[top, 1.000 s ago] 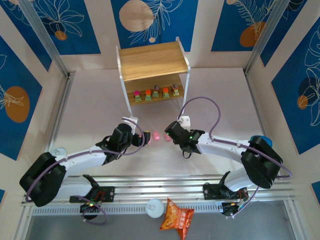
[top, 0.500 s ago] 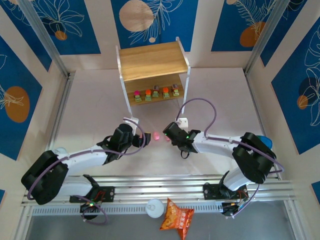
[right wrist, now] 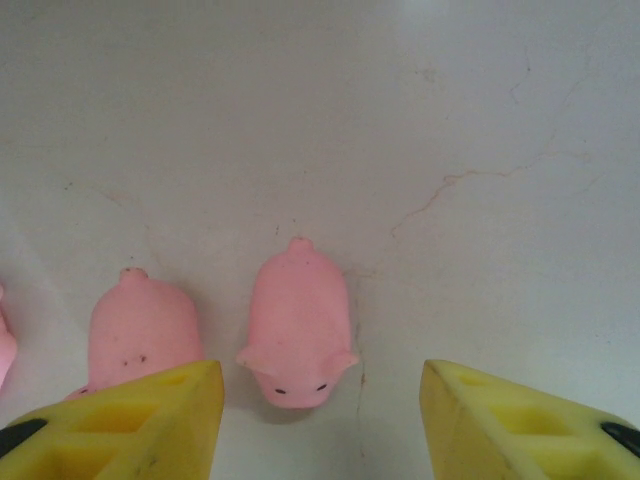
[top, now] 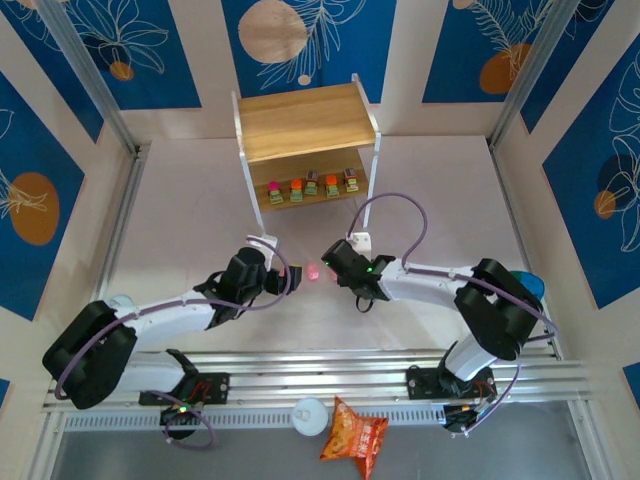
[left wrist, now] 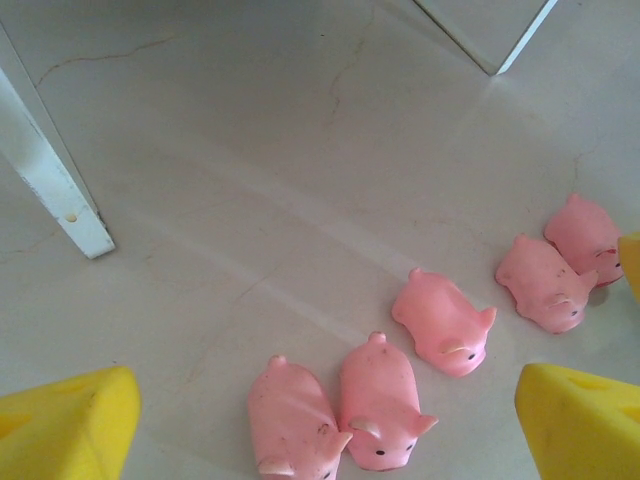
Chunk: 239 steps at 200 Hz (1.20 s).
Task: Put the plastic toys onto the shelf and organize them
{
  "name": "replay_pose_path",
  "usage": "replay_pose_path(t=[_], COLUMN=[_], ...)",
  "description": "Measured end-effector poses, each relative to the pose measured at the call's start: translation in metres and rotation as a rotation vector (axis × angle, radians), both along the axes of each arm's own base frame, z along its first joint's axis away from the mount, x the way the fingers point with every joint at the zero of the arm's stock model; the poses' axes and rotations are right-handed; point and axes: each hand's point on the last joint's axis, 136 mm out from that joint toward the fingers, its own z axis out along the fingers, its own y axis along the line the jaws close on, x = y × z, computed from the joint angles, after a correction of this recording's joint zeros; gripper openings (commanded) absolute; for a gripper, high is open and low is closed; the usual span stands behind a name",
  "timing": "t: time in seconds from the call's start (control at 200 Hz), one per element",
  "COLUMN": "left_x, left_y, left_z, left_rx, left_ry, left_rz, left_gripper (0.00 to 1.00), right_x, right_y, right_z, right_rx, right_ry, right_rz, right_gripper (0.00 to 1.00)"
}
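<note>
Low over the pale marbled worktop [top: 180, 220], the left hand [left wrist: 320, 430] hangs with yellow fingers wide apart above five small pink plastic pigs [left wrist: 443, 322], the right hand [right wrist: 320, 420] also parted astride one pig, touching neither finger, while beyond, five tiny green-based blocky toys [top: 311, 186] line the lower board of the light wooden two-tier shelf [top: 305, 125].

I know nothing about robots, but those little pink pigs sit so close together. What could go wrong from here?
1. The right end effector straddles one pig, but a neighbouring pig lies beside its finger; closing might nudge or pinch both.
2. The left end effector hovers open close by, so the arms could bump.
3. Blocky toys already line the shelf's lower board; a clumsy placement may topple them.
</note>
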Motion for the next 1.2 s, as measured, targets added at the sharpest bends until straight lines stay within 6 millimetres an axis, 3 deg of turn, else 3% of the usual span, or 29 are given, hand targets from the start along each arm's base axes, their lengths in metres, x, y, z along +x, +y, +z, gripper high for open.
replay_pose_path(t=[0.7, 0.955, 1.196], left_x=[0.0, 0.0, 0.0], left_y=[0.0, 0.0, 0.0], left_z=[0.0, 0.0, 0.0], left_rx=[0.0, 0.0, 0.0], left_ry=[0.0, 0.0, 0.0], left_rz=[0.0, 0.0, 0.0], left_gripper=[0.96, 0.96, 0.96], right_x=[0.011, 0.013, 0.014], right_y=[0.005, 0.002, 0.003], right_z=[-0.009, -0.012, -0.013], right_rx=[0.042, 0.045, 0.051], right_ry=[0.025, 0.035, 0.039], right_rz=[-0.01, -0.018, -0.018], right_gripper=[0.54, 0.45, 0.44])
